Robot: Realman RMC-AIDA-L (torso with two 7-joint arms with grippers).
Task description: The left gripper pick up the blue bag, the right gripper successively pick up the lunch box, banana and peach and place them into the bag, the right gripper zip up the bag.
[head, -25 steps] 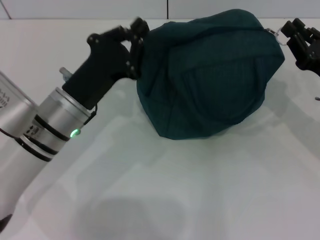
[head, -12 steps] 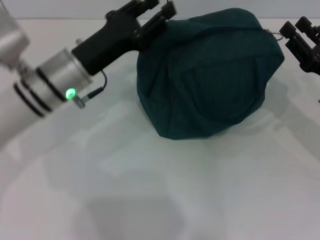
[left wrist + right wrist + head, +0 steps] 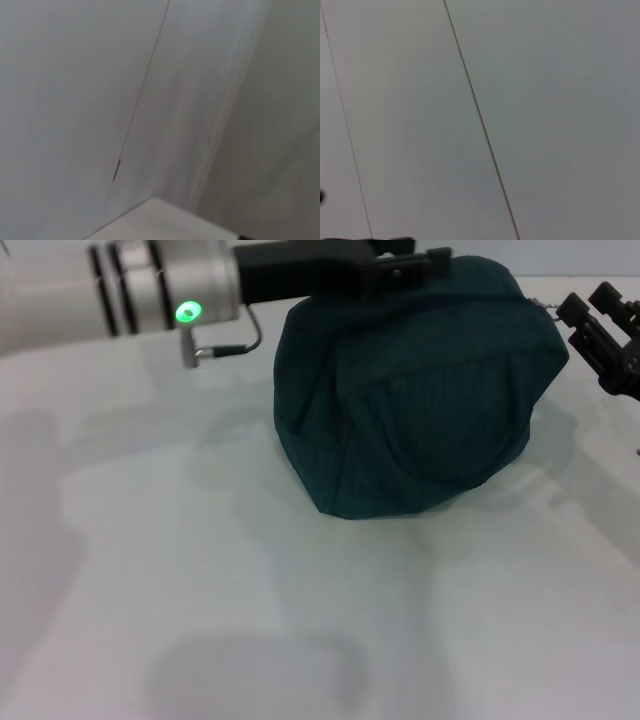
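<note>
Zipper pull [image 3: 541, 306] sits at the far right top of the blue bag [image 3: 420, 390], just left of the right gripper [image 3: 597, 325], whose fingers look spread and hold nothing. The bag rests bulging on the white table [image 3: 200, 570], well toward the far side. The left gripper [image 3: 410, 265] reaches in level from the left at the bag's far top edge; whether it pinches fabric cannot be told. Lunch box, banana and peach are out of sight. Both wrist views show only pale wall.
</note>
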